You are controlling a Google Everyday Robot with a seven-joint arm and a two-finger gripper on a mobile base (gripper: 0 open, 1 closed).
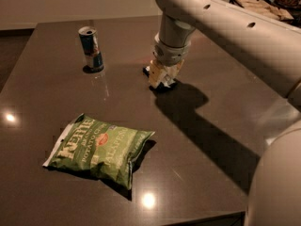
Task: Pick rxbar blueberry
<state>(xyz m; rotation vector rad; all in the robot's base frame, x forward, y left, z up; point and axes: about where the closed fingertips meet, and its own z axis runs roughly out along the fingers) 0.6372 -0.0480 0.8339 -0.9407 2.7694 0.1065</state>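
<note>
Most of the snack bar [146, 70] is hidden: only some black and white parts show between the fingers and to the picture's left of them, and its wrapper cannot be read. The gripper stands low over the dark table [211, 140], tips down at the surface, with the bar directly beneath it and seemingly touching it. Whether the gripper is closed on the bar or merely set over it cannot be told, as the cream-coloured tip and its own shadow [188, 100] cover the spot.

The arm [225, 22] rises from the gripper up and toward the picture's right, where it is cut off by the frame; a pale rounded part of the robot also fills the lower right corner.

A drink can [91, 49] stands upright to the picture's left of the gripper, a little farther back and apart from it. A green chip bag [99, 150] lies flat well apart from the gripper, nearer the camera and to the picture's left. Behind the arm, at the top right corner, a tan object [258, 6] is cut off and too dim to make out.
</note>
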